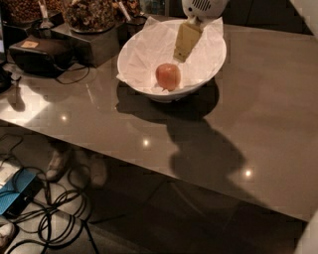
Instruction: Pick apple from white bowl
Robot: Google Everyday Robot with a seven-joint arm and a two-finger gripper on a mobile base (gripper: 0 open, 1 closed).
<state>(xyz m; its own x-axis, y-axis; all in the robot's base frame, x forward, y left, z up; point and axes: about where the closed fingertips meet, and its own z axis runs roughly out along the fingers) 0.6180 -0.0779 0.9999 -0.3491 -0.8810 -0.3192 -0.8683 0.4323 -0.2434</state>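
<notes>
Apple [168, 76] lay in the bowl [171, 95] on crinkled white paper [144, 52], low toward the near wall. Gripper [180, 54] hung tilted above the bowl, just behind the apple and apart from it; whether it was open or closed could not be told. Bowl stood on the desk [263, 114]. Dark nut containers [89, 17] stood beyond its far-left side.

my wrist: rounded white housing [203, 7], dark vent slots | my tool [181, 53]: pale yellowish tapered wedge, above wide white paper-lined bowl [171, 95]
</notes>
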